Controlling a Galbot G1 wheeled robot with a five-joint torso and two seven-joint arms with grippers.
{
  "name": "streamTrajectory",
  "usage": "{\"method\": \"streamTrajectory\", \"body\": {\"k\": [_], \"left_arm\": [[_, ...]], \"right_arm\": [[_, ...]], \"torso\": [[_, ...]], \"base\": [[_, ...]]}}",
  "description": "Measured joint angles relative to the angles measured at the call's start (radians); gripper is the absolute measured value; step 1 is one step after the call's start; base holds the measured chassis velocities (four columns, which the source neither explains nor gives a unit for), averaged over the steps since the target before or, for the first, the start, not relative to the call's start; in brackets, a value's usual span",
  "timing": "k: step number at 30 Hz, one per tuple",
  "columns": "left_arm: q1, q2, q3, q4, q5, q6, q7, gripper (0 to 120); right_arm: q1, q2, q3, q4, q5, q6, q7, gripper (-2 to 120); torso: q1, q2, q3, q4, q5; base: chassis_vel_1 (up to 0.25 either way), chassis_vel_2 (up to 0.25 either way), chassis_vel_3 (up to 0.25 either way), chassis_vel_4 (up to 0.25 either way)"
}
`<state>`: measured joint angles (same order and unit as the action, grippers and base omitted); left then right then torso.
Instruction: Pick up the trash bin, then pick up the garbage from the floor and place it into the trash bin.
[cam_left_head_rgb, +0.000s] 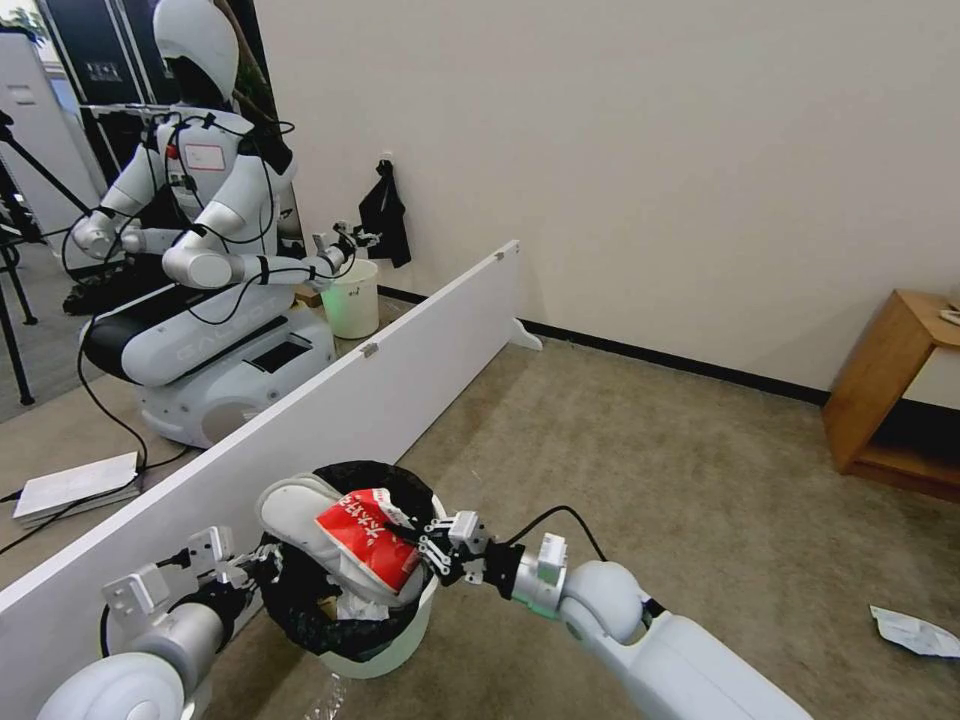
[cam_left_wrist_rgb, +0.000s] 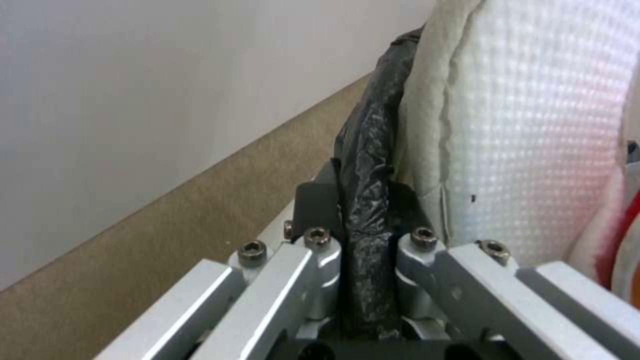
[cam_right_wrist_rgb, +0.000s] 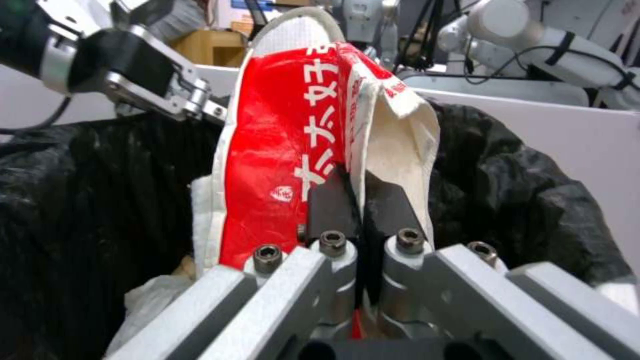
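**A:** Where is your trash bin (cam_left_head_rgb: 385, 655) right now?

**B:** You have it low at the front of the head view, between your two arms, beside the long white board (cam_left_head_rgb: 330, 420) on the carpet floor (cam_left_head_rgb: 650, 450). Its base is just above the lower edge, and the black liner (cam_left_head_rgb: 300, 610) hides most of the white wall.

**A:** What is in it?

**B:** You can count one white slipper (cam_left_head_rgb: 300, 515) leaning out over the rim, one red-white snack packet (cam_left_head_rgb: 370, 535) lying against it, and something pale and crumpled deeper down (cam_right_wrist_rgb: 150, 300), too hidden for you to name.

**A:** And the grippers?

**B:** Your left gripper (cam_left_wrist_rgb: 363, 210) is closed on the bin's rim, its pads pinching the black liner just beside the slipper. Your right gripper (cam_right_wrist_rgb: 357, 200) sits over the bin's mouth with its fingertips (cam_right_wrist_rgb: 390, 205) together on the packet's folded edge.

**A:** Anything left on the floor?

**B:** You see one white crumpled piece (cam_left_head_rgb: 915, 632) at the far right, well apart from the bin and partly cut off by the edge. Beyond the board stands a second robot (cam_left_head_rgb: 210, 250) by a pale bucket (cam_left_head_rgb: 352, 297), and a wooden shelf unit (cam_left_head_rgb: 890, 400) against the wall.
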<state>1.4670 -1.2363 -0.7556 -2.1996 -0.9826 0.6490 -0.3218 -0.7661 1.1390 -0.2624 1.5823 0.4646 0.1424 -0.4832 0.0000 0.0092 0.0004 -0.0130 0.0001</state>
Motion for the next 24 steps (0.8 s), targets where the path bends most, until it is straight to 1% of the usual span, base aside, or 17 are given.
{"method": "streamTrajectory", "body": {"k": [4, 12, 17, 19, 20, 23, 24], "left_arm": [[0.004, 0.0, -0.001, -0.006, -0.001, 0.0, 0.001, 4], [0.008, -0.001, -0.01, -0.018, -0.004, 0.0, 0.001, 4], [0.014, -0.007, -0.007, -0.023, -0.004, 0.0, 0.007, 4], [0.014, -0.008, -0.007, -0.024, -0.003, 0.0, 0.007, 4], [0.014, -0.01, -0.007, -0.025, -0.002, 0.0, 0.007, 4], [0.015, -0.012, -0.007, -0.025, 0.0, 0.0, 0.008, 4], [0.014, -0.014, -0.007, -0.025, 0.002, 0.0, 0.008, 4]], "right_arm": [[-0.001, -0.002, 0.001, -0.007, -0.003, -0.002, 0.008, 0], [-0.002, 0.013, 0.001, -0.007, -0.004, -0.003, 0.014, 0], [-0.001, 0.019, 0.001, -0.004, -0.004, -0.003, 0.019, 0], [-0.002, 0.019, 0.001, -0.003, -0.005, -0.003, 0.025, 0], [-0.002, 0.018, -0.001, -0.003, -0.007, -0.003, 0.042, 0], [-0.001, 0.017, -0.002, -0.001, -0.009, -0.003, 0.055, 0], [0.0, 0.016, -0.004, 0.001, -0.01, -0.003, 0.067, 5]], "torso": [[0.0, 0.0, 0.0, -0.0004, -0.0001], [0.0, 0.0, 0.0, -0.0001, 0.0], [0.0, 0.0, 0.0, -0.0002, -0.0002], [0.0, 0.0, 0.0, -0.0002, -0.0004], [0.0, 0.0, 0.0, -0.0002, 0.0002], [0.0, 0.0, 0.0, -0.0003, -0.0002], [0.0, 0.0, 0.0, -0.0002, -0.0001]], "base": [[0.0, 0.0, 0.0, 0.0], [0.0, 0.0, 0.0, 0.0], [0.0, 0.0, 0.0, 0.0], [0.0, 0.0, 0.0, 0.0], [0.0, 0.0, 0.0, 0.0], [0.0, 0.0, 0.0, 0.0], [0.0, 0.0, 0.0, 0.0]]}}
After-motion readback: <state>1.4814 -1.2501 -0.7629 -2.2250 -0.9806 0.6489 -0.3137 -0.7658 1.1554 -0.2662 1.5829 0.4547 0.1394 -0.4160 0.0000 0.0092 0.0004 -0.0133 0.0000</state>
